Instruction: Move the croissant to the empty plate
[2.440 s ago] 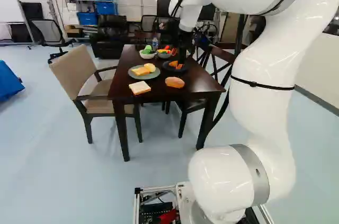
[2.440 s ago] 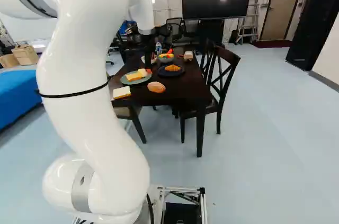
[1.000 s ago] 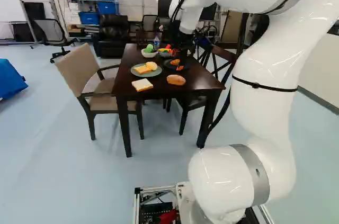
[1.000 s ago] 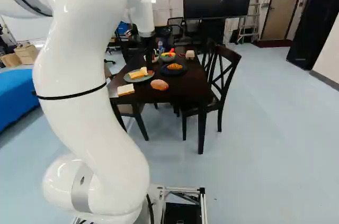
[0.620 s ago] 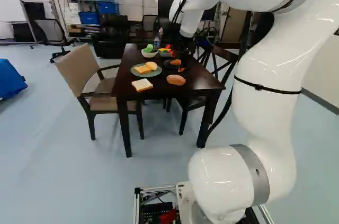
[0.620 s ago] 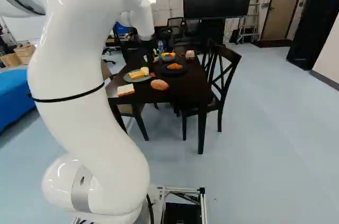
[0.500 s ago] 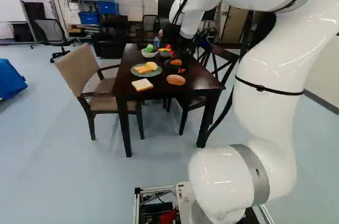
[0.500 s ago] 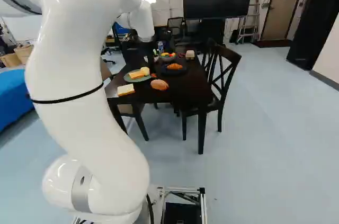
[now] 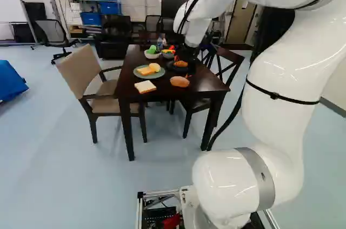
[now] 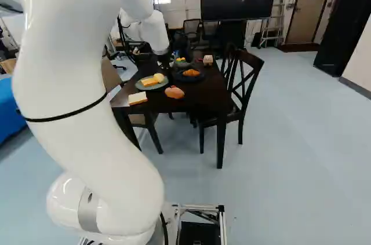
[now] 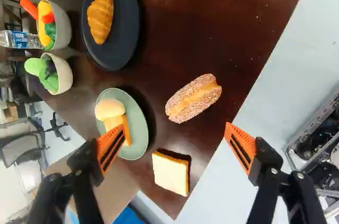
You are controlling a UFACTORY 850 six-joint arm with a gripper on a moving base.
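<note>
In the left base view my black gripper (image 9: 188,54) hangs over the table, near the dark plate. In the wrist view the gripper (image 11: 174,130) stands wide open with nothing gripped. The golden croissant (image 11: 100,15) lies on the dark round plate (image 11: 124,38), ahead of the fingers and off to one side. In the right base view the croissant (image 10: 191,73) shows on that plate. Closer ahead of the gap between the fingers lies a sugared bread roll (image 11: 193,98) on the bare tabletop. A green plate (image 11: 140,134) beside one finger holds a bun and yellow slices.
A bread slice (image 11: 170,173) lies near the table (image 9: 162,93) edge. Bowls of toy vegetables (image 11: 62,27) and a water bottle (image 11: 20,39) stand beyond the plates. A beige armchair (image 9: 81,74) and a dark chair (image 10: 246,80) flank the table.
The base moved slightly earlier, then stood still over the last second. The arm has bent back toward the base, its upper link leaning outward in both base views. The croissant has stayed on its plate.
</note>
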